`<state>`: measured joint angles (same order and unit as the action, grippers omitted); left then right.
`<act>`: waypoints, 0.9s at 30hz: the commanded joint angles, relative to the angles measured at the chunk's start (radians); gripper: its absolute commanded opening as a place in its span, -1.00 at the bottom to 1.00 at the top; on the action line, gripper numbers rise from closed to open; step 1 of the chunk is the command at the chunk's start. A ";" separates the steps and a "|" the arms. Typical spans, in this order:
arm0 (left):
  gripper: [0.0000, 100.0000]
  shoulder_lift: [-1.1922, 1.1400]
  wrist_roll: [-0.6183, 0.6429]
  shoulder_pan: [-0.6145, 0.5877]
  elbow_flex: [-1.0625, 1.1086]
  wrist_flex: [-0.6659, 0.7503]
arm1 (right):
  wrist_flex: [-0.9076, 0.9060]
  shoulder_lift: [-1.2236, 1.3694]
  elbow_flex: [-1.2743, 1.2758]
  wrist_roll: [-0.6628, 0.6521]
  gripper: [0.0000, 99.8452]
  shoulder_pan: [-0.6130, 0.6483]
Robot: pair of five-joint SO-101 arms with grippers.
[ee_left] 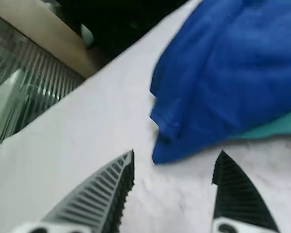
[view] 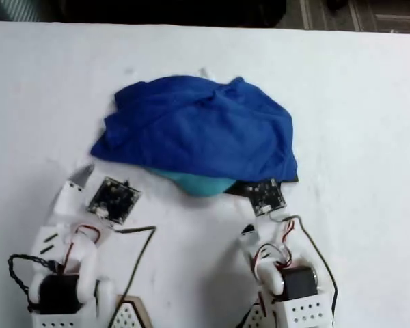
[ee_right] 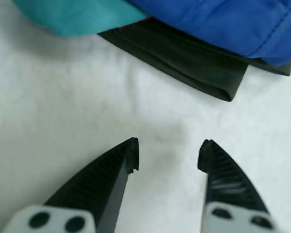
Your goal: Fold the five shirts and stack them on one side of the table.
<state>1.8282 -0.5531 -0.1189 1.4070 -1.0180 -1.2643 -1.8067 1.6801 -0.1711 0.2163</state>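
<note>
Your left end effector (ee_left: 176, 155) and right end effector (ee_right: 169, 143): both spread, empty, near the crumpled blue shirt (view: 198, 130).

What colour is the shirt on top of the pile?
Blue: the top shirt shows best in the high view.

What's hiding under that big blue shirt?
A teal shirt and a folded black shirt peek out beneath the blue shirt. Anything else underneath is covered.

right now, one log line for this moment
blue shirt crumpled, not folded | left gripper open, empty | right gripper open, empty
</note>
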 commanded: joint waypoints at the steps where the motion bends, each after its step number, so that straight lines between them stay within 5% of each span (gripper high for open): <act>1: -0.55 -0.005 0.061 -0.001 -0.089 0.026 | 0.018 0.002 0.011 0.009 -0.55 0.001; 7: -0.94 -0.007 0.063 -0.001 -0.193 0.026 | 0.018 0.002 0.011 0.009 -0.55 0.001; 15: -0.94 -0.045 0.031 -0.001 -0.290 -0.021 | 0.018 0.002 0.011 0.009 -0.55 0.001; 27: -0.94 -0.786 0.035 0.008 -1.000 -0.410 | 0.018 0.002 0.011 0.009 -0.55 0.001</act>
<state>1.2236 -0.5148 -0.1174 0.6045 -1.3387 -1.2643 -1.8067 1.6801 -0.1711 0.2163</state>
